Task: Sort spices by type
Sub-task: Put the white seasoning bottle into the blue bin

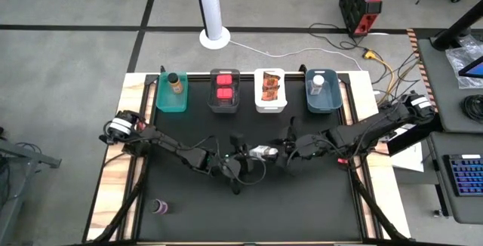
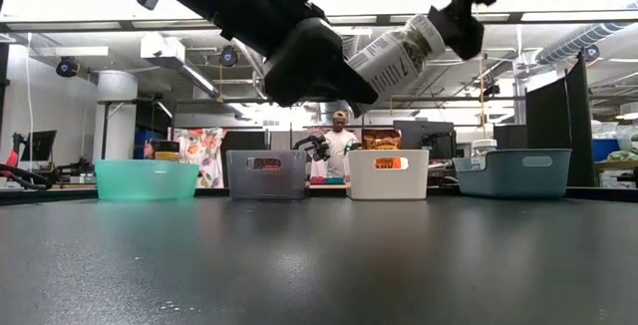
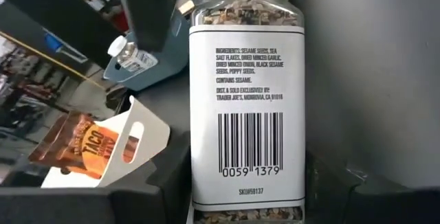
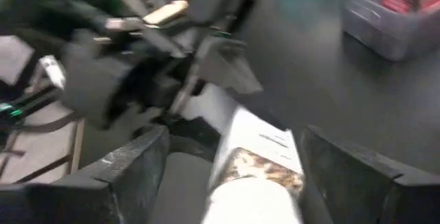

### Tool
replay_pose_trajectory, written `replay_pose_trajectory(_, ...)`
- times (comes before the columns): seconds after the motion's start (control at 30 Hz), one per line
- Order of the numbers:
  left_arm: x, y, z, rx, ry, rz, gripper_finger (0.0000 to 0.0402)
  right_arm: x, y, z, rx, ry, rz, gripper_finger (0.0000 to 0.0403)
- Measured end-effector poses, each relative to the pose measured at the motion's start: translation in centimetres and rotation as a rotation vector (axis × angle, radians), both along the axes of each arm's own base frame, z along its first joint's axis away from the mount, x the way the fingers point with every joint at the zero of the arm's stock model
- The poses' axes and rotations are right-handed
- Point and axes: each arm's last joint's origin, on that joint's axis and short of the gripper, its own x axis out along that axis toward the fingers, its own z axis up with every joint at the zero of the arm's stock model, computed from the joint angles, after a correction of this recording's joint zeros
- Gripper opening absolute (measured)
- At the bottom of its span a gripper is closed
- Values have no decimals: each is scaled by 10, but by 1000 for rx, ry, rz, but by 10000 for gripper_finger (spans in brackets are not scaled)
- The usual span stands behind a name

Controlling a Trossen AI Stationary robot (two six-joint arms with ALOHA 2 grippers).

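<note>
A white-capped jar [image 1: 263, 152] of seed mix hangs in the air over the middle of the black mat, between my two grippers. My left gripper [image 1: 245, 158] comes from the table's left and is shut on the jar [image 3: 247, 107]. My right gripper [image 4: 254, 162] comes from the right and stands open. Its fingers are on either side of the jar's cap end [image 2: 429, 31], with a gap showing on each side. A purple bottle [image 1: 160, 207] lies on the mat near the front left. My left gripper pinches the jar's labelled body near its base end [image 3: 199, 183] between its two fingers. The fingers come from the table's left and lie along the jar. The jar [image 2: 394, 56] sticks out beyond them, tilted with the cap up and toward the right, clear of the table.
Four bins stand in a row at the far edge. The teal bin [image 1: 172, 93] holds a brown bottle, the grey bin [image 1: 224, 91] two red tubs, the white bin [image 1: 271, 90] orange packets, and the blue bin [image 1: 323, 91] a white-capped jar. A person stands beyond the table.
</note>
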Motion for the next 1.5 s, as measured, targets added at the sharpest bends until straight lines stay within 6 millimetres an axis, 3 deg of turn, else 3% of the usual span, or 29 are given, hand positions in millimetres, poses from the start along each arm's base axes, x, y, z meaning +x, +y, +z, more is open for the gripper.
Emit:
replay_pose_trajectory(0.17,-6,2,10,-82,-18,-86,184,-13,5,25,-53,-79,98,341)
replay_pose_trajectory(0.33,-21,11,24,-328,-46,-341,184,-38,20,48,-281,-154,290,339)
replay_pose_trajectory(0.43,-32,18,36,-507,-115,-551,184,-49,38,49,-455,-179,445,329)
replay_pose_trajectory(0.6,-48,29,46,-680,-254,-833,184,-54,62,44,-589,-219,583,313)
replay_pose_trajectory(0.8,-50,28,39,-737,-330,-991,184,-28,79,32,-732,-293,592,302)
replay_pose_trajectory(1.0,-35,26,32,-781,-307,-968,184,0,83,35,-815,-297,588,309)
replay_pose_trajectory(1.23,-14,18,30,-803,-255,-1116,184,29,83,40,-783,-294,689,313)
replay_pose_trajectory(1.5,-5,16,35,-773,-269,-1179,184,40,84,36,-744,-308,771,281)
